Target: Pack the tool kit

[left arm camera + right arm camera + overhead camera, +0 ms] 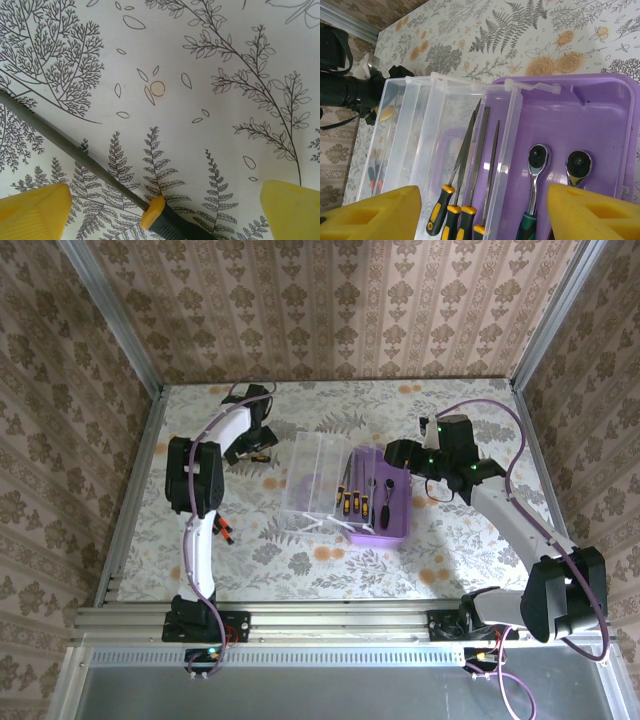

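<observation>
Since several tools (465, 165) and two ratchets (536, 165) already sit in the purple box (600, 105) right under the empty, spread right gripper (482, 210), packing looks mostly done. One loose tool (90, 162) lies between the wide-apart fingers of the left gripper (163, 202), and the lid (420, 130) needs shutting.

Brown damask-patterned wallpaper walls (330, 310), grey metal corner posts (110, 315), table (300, 565) covered in pale botanical print of ferns and orange flowers, aluminium rail (330, 618) along near edge
</observation>
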Controlling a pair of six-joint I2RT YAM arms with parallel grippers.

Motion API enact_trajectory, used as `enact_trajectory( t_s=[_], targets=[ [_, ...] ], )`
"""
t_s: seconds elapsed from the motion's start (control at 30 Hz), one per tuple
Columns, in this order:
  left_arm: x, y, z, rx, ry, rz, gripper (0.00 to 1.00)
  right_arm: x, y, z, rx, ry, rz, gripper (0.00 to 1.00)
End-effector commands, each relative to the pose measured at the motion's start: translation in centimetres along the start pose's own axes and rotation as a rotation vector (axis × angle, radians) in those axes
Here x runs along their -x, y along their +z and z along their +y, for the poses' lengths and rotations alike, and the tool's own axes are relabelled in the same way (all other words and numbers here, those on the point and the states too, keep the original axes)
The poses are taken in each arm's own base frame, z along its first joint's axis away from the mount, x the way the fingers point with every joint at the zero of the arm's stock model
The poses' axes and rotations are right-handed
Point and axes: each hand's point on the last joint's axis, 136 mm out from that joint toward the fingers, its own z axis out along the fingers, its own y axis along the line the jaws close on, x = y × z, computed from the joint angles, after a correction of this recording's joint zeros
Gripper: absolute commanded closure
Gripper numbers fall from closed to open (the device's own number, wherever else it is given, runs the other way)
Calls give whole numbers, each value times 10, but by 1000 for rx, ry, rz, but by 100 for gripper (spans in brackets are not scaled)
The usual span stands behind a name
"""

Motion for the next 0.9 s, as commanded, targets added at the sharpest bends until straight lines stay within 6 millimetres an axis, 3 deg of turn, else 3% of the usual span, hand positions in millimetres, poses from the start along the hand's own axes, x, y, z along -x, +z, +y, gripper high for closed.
enact_trajectory(
  t_s=[0.0, 0.33, 0.73, 0.87],
  targets=[
    [-11, 4, 11, 58, 65, 23, 3, 3, -1, 5, 30, 11, -11, 31],
    [-36, -3, 27, 64, 122, 39, 8, 2, -8, 9, 43, 15, -17, 31],
    [-77, -11, 67, 76, 133, 52, 11, -3, -16, 17, 90, 57, -16, 31],
    [-78, -8, 63, 31, 169, 50, 16, -5, -18, 16, 80, 58, -16, 31]
  ],
)
